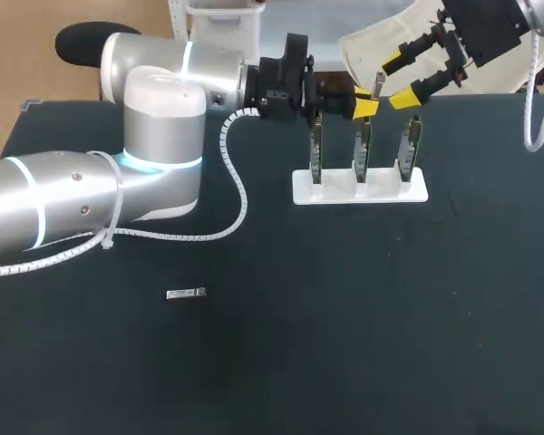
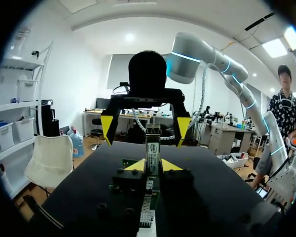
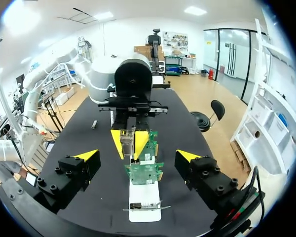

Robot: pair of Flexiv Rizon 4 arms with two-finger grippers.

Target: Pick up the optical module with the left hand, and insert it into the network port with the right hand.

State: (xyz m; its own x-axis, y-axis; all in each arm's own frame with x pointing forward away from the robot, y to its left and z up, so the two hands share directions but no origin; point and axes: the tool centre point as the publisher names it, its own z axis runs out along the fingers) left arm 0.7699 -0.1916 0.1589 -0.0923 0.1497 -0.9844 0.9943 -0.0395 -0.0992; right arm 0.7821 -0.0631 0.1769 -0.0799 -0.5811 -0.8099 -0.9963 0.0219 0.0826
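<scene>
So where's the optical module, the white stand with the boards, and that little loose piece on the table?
optical module (image 2: 152, 148): left wrist view, its labelled face.
white stand (image 1: 337, 191): head view, bare base between boards.
loose piece (image 1: 186, 293): head view, its middle.

The worktop is smooth, matt black. The left arm has a glossy silver and white shell, with a ribbed white plastic hose along it. The optical module is dull bare metal. It sits in the left gripper, whose jaws are matt black with flat yellow tips. A smooth white plastic stand carries green circuit boards with a slight sheen.
</scene>
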